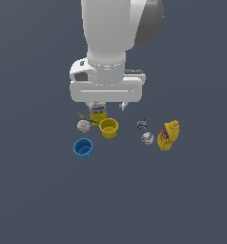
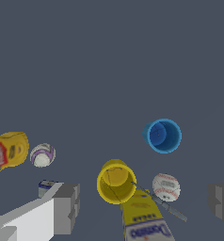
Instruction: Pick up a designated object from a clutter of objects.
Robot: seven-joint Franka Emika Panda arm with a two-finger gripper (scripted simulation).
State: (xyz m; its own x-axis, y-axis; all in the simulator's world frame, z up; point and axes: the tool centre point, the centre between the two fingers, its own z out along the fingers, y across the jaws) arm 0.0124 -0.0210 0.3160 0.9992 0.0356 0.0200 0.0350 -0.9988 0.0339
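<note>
In the exterior view, the white-purple lump point(image 1: 147, 138) lies on the surface point(image 1: 39, 200) between the yellow cup point(image 1: 108, 128) and mustard bottle point(image 1: 169, 135), well off from the fingers point(image 1: 124, 106). In the wrist view, the fingers point(image 2: 66, 207) are spread wide, empty; the lump point(image 2: 42, 155) sits outside them, beside the bottle point(image 2: 6, 151).

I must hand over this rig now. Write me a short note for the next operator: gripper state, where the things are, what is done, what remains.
Gripper: open, empty, above the clutter near the yellow cup.
Target, the white-purple lump: on the floor between the yellow cup and the mustard bottle, beside a small dark piece. Untouched.
Do not confuse it with the white ball by the blue cup.
Done: nothing grasped.
Left: move over the lump, descend, close, lift.
</note>
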